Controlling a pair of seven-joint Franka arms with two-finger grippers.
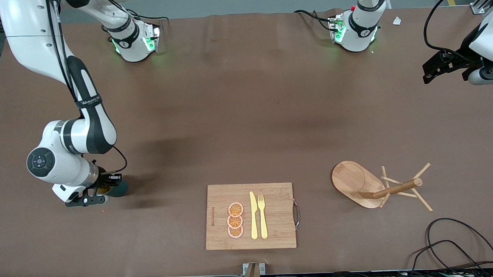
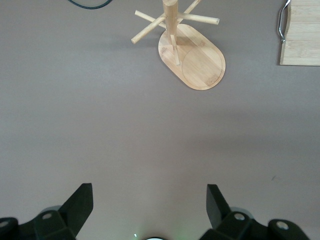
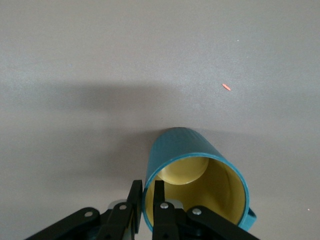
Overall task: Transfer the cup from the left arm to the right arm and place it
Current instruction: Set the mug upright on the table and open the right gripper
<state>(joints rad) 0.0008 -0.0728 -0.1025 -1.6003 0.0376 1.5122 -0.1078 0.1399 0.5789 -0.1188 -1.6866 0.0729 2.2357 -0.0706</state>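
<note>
The cup (image 1: 119,188) is a dark teal ribbed mug with a yellow inside. It is down at the table top near the right arm's end, about level with the cutting board's farther edge. In the right wrist view the cup (image 3: 192,160) opens toward the camera, handle (image 3: 252,217) to one side. My right gripper (image 1: 97,196) (image 3: 148,195) is shut on the cup's wall, one finger inside the rim and one outside. My left gripper (image 1: 428,71) (image 2: 149,200) hangs open and empty over the left arm's end of the table, waiting.
A wooden cutting board (image 1: 274,232) with a yellow knife (image 1: 253,215), a fork (image 1: 262,216) and orange slices (image 1: 235,220) lies near the front edge. A wooden mug tree (image 1: 396,188) (image 2: 172,20) on an oval base stands toward the left arm's end. Cables (image 1: 451,242) lie at the corner.
</note>
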